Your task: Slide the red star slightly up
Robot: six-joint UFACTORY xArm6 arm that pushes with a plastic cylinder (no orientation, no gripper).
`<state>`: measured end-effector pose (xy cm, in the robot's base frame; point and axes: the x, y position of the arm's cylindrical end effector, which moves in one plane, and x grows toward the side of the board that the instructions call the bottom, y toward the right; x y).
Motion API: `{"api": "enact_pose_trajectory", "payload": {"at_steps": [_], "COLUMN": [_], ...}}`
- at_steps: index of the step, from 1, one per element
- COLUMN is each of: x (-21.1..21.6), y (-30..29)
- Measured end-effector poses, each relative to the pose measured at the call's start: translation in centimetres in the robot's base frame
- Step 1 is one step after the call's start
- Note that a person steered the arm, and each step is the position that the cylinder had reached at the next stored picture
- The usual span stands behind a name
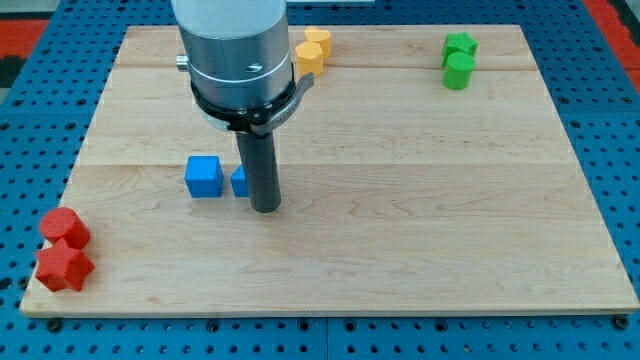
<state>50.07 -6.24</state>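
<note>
Two red blocks sit at the board's lower left corner. The lower one (pixel 64 267) looks like the red star; the upper one (pixel 63 227) is rounder, like a cylinder, and touches it. My tip (pixel 265 208) rests on the board near the middle left, far to the right of the red blocks. It stands right against a blue block (pixel 239 181) that the rod partly hides. A blue cube (pixel 204 176) lies just left of that.
Two yellow blocks (pixel 312 51) sit at the top centre, partly behind the arm. Two green blocks (pixel 459 59) sit at the top right. The wooden board (pixel 420 220) lies on a blue pegboard; the red blocks are close to its left edge.
</note>
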Motion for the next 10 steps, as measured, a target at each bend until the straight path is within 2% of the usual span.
{"api": "enact_pose_trajectory", "payload": {"at_steps": [1, 2, 3, 4, 6, 8, 9, 10], "x": [2.5, 2.9, 8.9, 11.6, 11.7, 8.5, 5.9, 6.6], "y": [-1.4, -5.3, -7.9, -12.2, -23.7, -19.2, -19.5, -19.4]}}
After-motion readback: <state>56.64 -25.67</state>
